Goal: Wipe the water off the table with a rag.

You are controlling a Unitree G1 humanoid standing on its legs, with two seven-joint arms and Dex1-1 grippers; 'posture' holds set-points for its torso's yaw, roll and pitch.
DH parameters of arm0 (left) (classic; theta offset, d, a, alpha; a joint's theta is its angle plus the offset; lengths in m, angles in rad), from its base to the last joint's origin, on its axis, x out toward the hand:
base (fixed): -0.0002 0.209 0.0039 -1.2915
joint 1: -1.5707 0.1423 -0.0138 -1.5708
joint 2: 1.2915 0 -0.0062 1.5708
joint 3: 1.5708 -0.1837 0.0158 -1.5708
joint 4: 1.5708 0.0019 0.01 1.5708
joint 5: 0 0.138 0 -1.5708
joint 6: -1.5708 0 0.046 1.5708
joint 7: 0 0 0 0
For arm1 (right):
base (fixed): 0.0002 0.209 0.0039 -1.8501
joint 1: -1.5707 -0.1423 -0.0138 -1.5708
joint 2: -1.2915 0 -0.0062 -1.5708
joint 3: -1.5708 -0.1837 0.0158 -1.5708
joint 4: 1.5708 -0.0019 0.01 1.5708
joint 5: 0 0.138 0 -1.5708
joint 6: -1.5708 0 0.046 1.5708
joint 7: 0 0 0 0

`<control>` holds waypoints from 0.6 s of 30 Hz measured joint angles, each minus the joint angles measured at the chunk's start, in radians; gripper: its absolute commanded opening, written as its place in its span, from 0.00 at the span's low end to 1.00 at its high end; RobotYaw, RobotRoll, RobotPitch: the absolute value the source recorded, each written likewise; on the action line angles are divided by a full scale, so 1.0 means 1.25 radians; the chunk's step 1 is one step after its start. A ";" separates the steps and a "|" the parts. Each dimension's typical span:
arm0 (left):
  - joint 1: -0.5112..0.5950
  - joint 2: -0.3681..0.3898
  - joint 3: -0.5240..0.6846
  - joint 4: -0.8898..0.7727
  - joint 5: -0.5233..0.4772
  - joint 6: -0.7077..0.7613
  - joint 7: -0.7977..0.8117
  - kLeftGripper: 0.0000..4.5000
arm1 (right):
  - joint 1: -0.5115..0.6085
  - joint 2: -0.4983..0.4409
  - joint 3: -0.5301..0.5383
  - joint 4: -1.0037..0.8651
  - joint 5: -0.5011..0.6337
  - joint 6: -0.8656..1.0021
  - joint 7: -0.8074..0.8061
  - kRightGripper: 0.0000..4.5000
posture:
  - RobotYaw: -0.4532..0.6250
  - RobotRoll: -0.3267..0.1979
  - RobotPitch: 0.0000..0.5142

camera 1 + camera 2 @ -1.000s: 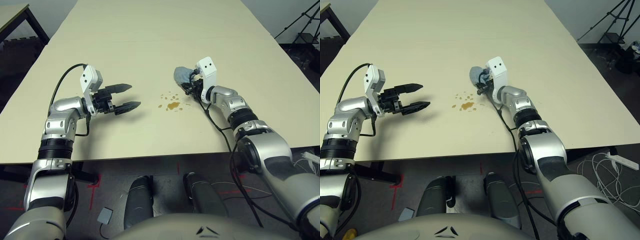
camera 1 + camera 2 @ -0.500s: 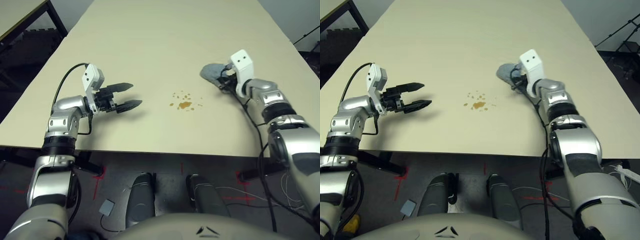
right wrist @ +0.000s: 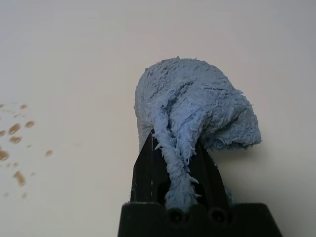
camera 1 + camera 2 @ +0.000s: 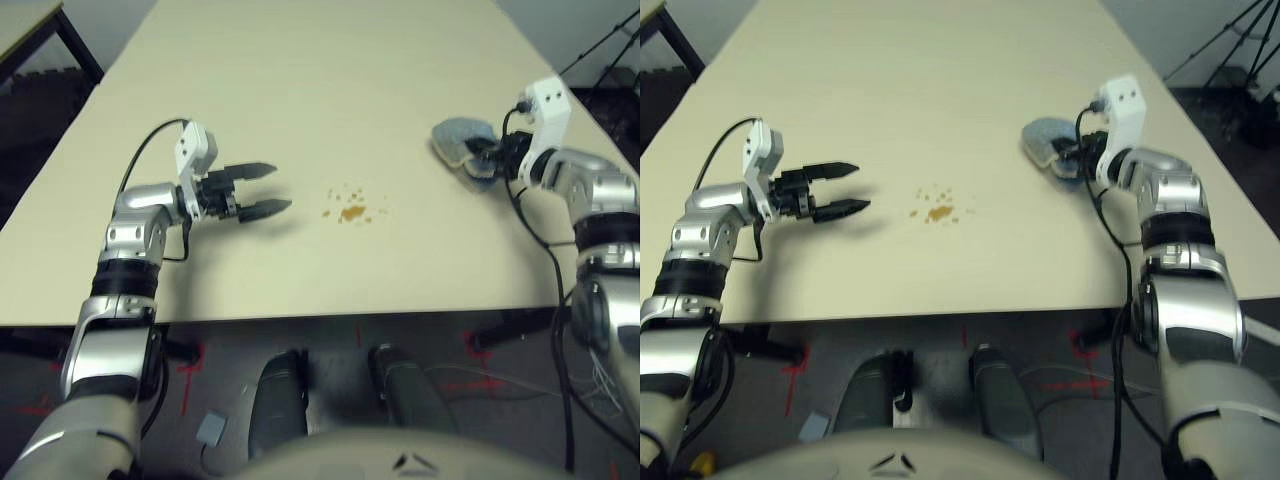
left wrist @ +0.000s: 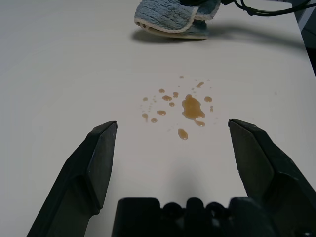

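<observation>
The water [image 4: 348,211] lies as a small amber blotch with tiny droplets around it, mid-table on the pale cream table [image 4: 300,80]. The light blue rag [image 4: 458,140] is held bunched above the table to the right of the water and a little farther back. My right gripper [image 3: 174,148] is shut on the rag's near end, low over the tabletop, well apart from the blotch. To the left of the water my left gripper [image 4: 280,187] hovers open, fingers pointing toward the blotch [image 5: 191,107] with nothing between them.
A second small table [image 4: 20,20] stands beyond the far left corner. A dark tripod [image 4: 1230,50] stands past the table's right edge. The right arm's black cable [image 4: 525,215] trails over the table near its right front edge.
The head camera has shifted. My right gripper has carried the rag to the right, farther from the water. The left gripper stays open in about the same place.
</observation>
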State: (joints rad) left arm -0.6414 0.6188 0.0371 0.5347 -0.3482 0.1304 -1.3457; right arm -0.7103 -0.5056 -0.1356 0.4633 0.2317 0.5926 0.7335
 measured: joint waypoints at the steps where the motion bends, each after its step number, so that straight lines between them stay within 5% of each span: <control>1: 0.002 0.003 0.000 0.000 0.000 0.000 0.000 1.00 | 0.016 0.009 0.004 -0.026 0.001 0.016 -0.007 0.00 | 0.19 0.62 0.23; 8: 0.038 0.027 0.000 -0.012 -0.001 0.003 -0.008 1.00 | 0.087 0.094 0.060 -0.076 -0.019 0.021 -0.066 0.00 | 0.21 0.62 0.25; 18: 0.085 0.048 0.002 -0.056 -0.004 0.025 -0.007 1.00 | 0.073 0.208 0.132 -0.070 -0.065 -0.024 -0.095 0.00 | 0.23 0.62 0.27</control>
State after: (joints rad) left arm -0.5346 0.6791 0.0393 0.4644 -0.3537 0.1614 -1.3547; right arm -0.6195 -0.2451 0.0292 0.3762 0.1499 0.5621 0.6150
